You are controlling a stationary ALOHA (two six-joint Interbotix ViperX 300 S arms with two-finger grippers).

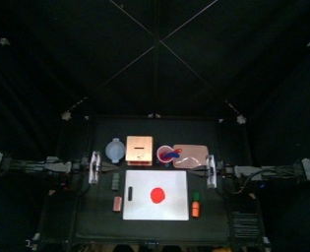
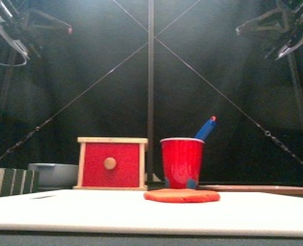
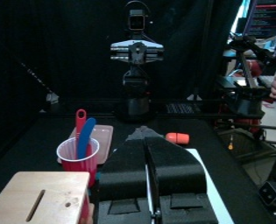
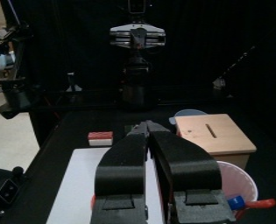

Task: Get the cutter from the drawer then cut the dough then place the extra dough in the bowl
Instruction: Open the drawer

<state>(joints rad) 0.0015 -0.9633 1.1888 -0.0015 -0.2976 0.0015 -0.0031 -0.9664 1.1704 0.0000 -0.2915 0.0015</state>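
I see left pincer (image 3: pixel 148 133) and right pincer (image 4: pixel 148 129) both closed and empty, flanking the white board (image 1: pixel 134 179), red dough (image 1: pixel 155 193) flat on it, wooden box (image 1: pixel 140 150) behind

no text or label can be read.

This is a robotics lab's test booth: black curtains (image 1: pixel 155 59) close in a small black table (image 1: pixel 98 224), and a black left arm (image 1: pixel 39 165) and a black right arm (image 1: pixel 269 171) reach over it from either side. The things staged on the table are play props for a trial: a white cutting board (image 1: pixel 135 212) bearing a flat red dough disc (image 1: pixel 156 193), a pale wooden box with a red drawer front (image 2: pixel 112 163), and a red cup (image 2: pixel 182 161) holding a blue toy knife (image 2: pixel 207 127).
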